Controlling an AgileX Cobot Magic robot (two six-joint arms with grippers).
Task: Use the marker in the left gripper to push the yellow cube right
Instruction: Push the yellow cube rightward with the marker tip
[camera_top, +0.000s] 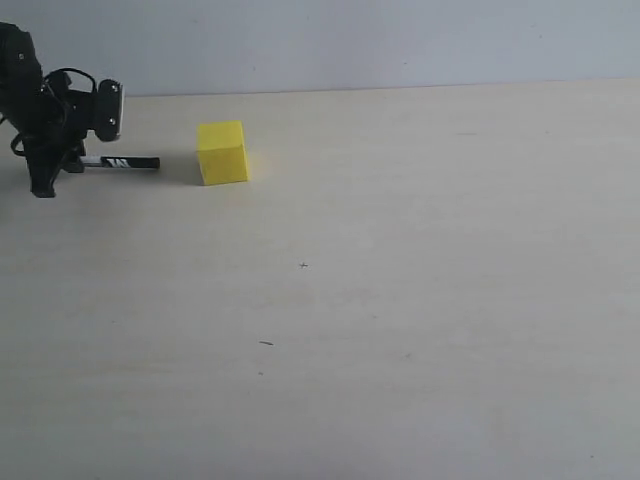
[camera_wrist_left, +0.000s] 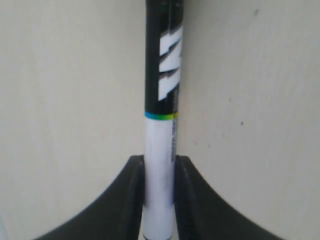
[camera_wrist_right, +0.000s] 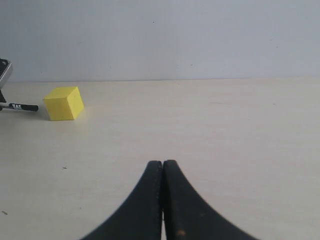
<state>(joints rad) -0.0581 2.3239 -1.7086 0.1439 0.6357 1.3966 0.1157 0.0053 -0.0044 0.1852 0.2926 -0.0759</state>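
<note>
The yellow cube (camera_top: 222, 152) rests on the pale table at the far left; the right wrist view also catches the yellow cube (camera_wrist_right: 63, 103). To its left my left gripper (camera_top: 60, 165) is shut on the marker (camera_top: 122, 162), which lies level and points its black end at the cube with a small gap between them. Seen from the left wrist, the left gripper (camera_wrist_left: 159, 167) clamps the white barrel of the marker (camera_wrist_left: 162, 100), black lettered half sticking out ahead. My right gripper (camera_wrist_right: 162, 164) is shut and empty, well away from the cube.
The pale table (camera_top: 400, 300) stretches wide to the right of the cube, with only a few tiny dark specks (camera_top: 265, 343) on it. A light wall (camera_top: 350, 40) stands behind the table's far edge.
</note>
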